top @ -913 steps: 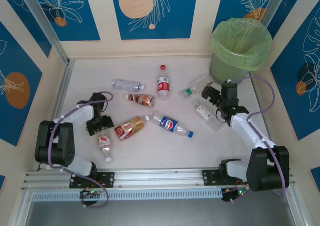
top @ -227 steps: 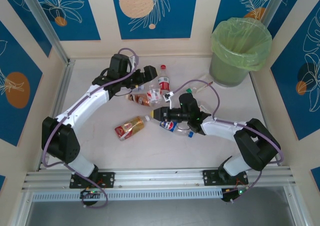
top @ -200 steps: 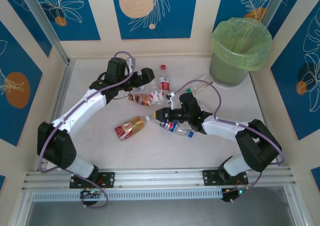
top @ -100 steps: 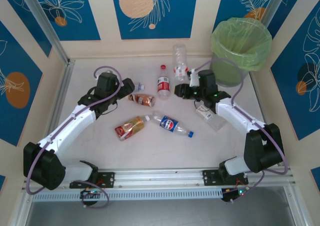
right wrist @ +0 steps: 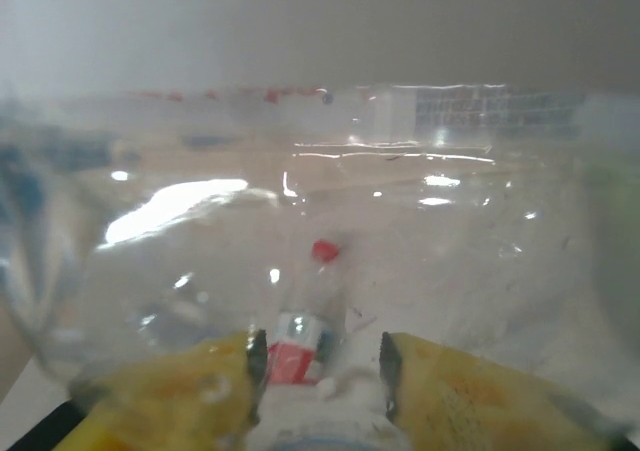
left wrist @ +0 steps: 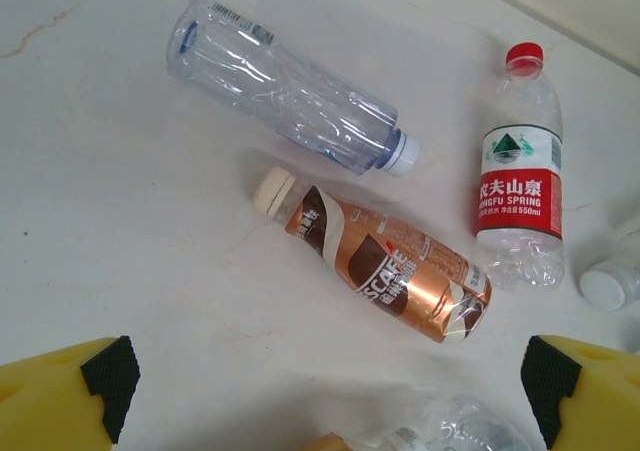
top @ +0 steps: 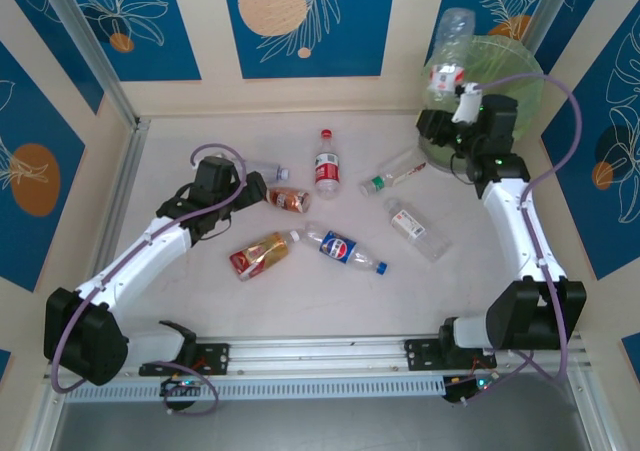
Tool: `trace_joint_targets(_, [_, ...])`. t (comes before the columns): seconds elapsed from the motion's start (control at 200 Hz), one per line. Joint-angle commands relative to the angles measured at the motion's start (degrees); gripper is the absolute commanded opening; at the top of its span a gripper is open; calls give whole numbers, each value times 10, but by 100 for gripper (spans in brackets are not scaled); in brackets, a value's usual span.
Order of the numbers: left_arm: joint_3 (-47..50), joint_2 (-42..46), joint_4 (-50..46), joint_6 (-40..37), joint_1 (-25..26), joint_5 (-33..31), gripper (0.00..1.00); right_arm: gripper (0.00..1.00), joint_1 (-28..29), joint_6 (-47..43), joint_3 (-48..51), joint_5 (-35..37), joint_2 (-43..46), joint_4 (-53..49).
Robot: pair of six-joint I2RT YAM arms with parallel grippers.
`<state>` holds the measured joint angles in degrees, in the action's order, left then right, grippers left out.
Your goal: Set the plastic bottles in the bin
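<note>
right gripper [top: 461, 99] clamped on clear bottle [top: 450, 43], now lifted to bin [top: 528, 79] rim | left gripper [top: 257, 187] apart | release due

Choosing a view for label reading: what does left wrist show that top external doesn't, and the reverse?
Left wrist: readable print on the red-label bottle. Top external: the right claw gripping a clear bottle at the bin. Both: red-label bottle, brown bottle, white-cap bottle.
</note>
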<state>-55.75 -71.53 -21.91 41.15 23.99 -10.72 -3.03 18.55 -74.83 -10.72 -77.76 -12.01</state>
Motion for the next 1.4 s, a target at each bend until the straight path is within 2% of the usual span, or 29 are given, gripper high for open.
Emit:
trace_joint_targets(0.0, [6, 2, 5, -16, -4, 12, 100, 0, -36, -24, -56, -3, -26, 1])
trace_joint_targets(0.25, [2, -3, -8, -22, -4, 23, 100, 1, -82, -75, -201, 26, -154, -10])
trace_joint_targets(0.41, [3, 2, -18, -23, -5, 19, 100, 7, -103, -62, -289, 48, -244, -18])
trace_joint_targets(0.67, [9, 14, -32, -25, -4, -1, 100, 21, -106, -114, -429, 70, -351, -108])
trace_joint_targets(0.86, [8, 10, -35, -26, -4, -5, 100, 45, -105, -120, -441, 85, -369, -120])
trace_joint_targets(1.055, [6, 4, -37, -26, -5, -6, 100, 63, -103, -109, -442, 103, -374, -121])
trace_joint_targets(1.395, [12, 5, -32, -33, -5, -4, 100, 78, -99, -99, -454, 119, -360, -137])
